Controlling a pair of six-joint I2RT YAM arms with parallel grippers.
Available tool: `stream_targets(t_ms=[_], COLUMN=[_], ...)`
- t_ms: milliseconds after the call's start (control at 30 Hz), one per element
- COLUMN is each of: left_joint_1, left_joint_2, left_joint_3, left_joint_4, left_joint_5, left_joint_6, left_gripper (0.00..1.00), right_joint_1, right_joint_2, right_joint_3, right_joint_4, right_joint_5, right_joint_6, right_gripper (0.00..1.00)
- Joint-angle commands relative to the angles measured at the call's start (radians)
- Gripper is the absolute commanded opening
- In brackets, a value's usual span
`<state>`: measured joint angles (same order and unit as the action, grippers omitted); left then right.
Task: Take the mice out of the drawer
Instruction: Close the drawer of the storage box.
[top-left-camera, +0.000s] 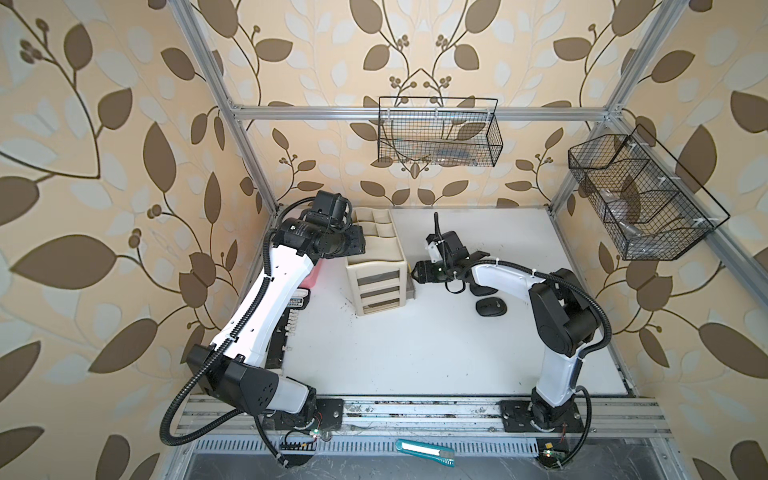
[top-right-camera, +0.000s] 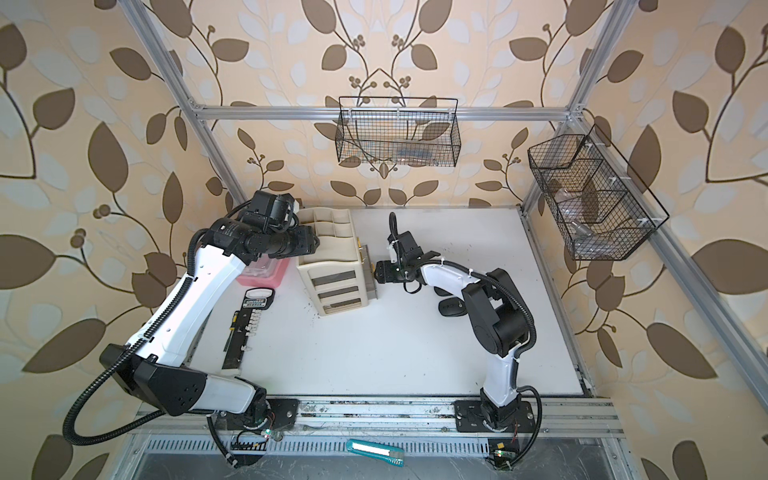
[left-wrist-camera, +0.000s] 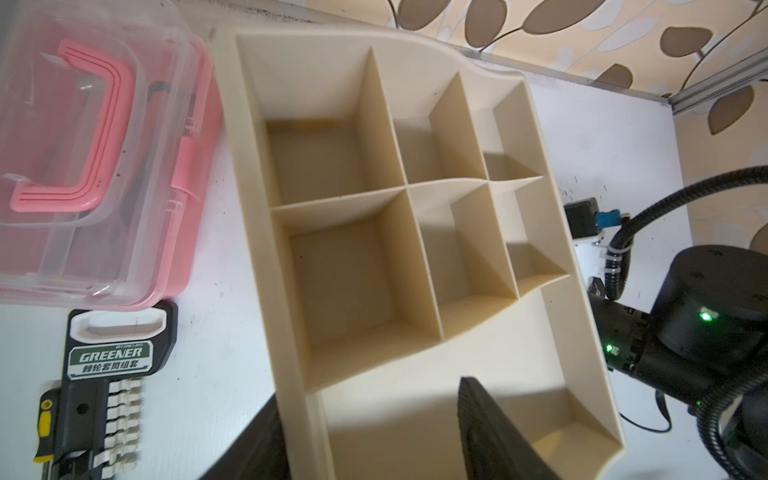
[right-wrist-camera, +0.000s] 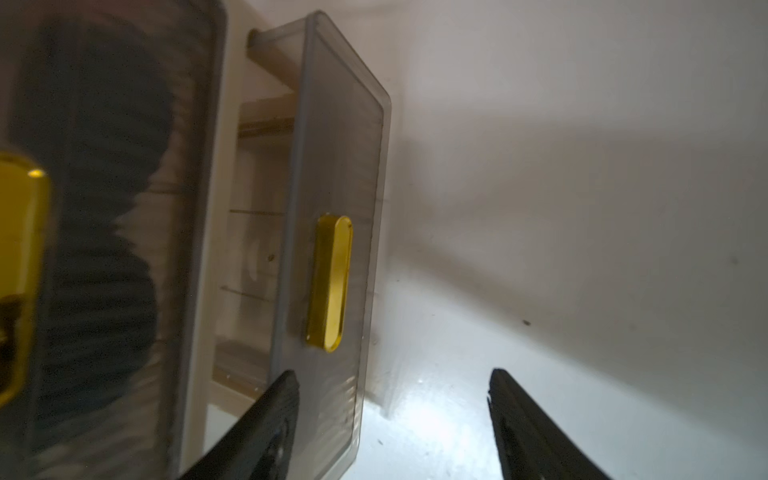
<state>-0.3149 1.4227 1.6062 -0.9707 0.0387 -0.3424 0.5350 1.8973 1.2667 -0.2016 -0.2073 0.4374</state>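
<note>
- L tool (top-left-camera: 358, 240) wide, astride organizer (top-left-camera: 374, 266) wall, prob. to brace it;
- R tool (right-wrist-camera: 392, 374) wide, empty, at part-open drawer (right-wrist-camera: 345, 166);
- Mouse (top-left-camera: 489, 308) out on surface (top-left-camera: 415, 353) nr R arm; dark shapes behind next drawer front, likely more.

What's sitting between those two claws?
The beige drawer organizer: the left gripper is over its top, the right gripper at its side. Both top views show it.
</note>
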Motion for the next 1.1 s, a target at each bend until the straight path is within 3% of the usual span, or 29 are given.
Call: stream_targets(t_ms=[0,167,300,533,800,1067], left_joint_1=[0.008,0.015,0.026,0.067,0.075,0.075], left_joint_2=[0.008,0.048,0.054,0.055,0.053,0.053], left_joint_3=[0.002,0.020,0.026,0.030,0.023,0.043], left_joint_4=[0.034,0.050,0.053,0.046,0.066,0.043], left_joint_5=[0.096,0.139,0.151,0.136,0.187,0.186], left_joint_6=[0.048,0.063,0.077,0.080,0.085,0.112], left_gripper=[0.60,0.59,0.59,0.62,0.62,0.63], right_joint_1=[0.020,0.065,0.093,0.150,0.131,0.015], right_joint_2=[-0.014,-0.023,-0.086,-0.142,-0.270,-0.312], right_joint_3=[-0.021,-0.104,-0.254,-0.324,-0.330,-0.432], right_joint_4=[0.092,0.191,0.378,0.468,0.321,0.286], right_joint_5=[-0.027,-0.028,-0.048,-0.040,0.020,0.031], right_joint_6=[0.039,0.132,0.256,0.373,0.348,0.367], right_gripper=[0.73,0.73,0.70,0.70,0.72,0.67])
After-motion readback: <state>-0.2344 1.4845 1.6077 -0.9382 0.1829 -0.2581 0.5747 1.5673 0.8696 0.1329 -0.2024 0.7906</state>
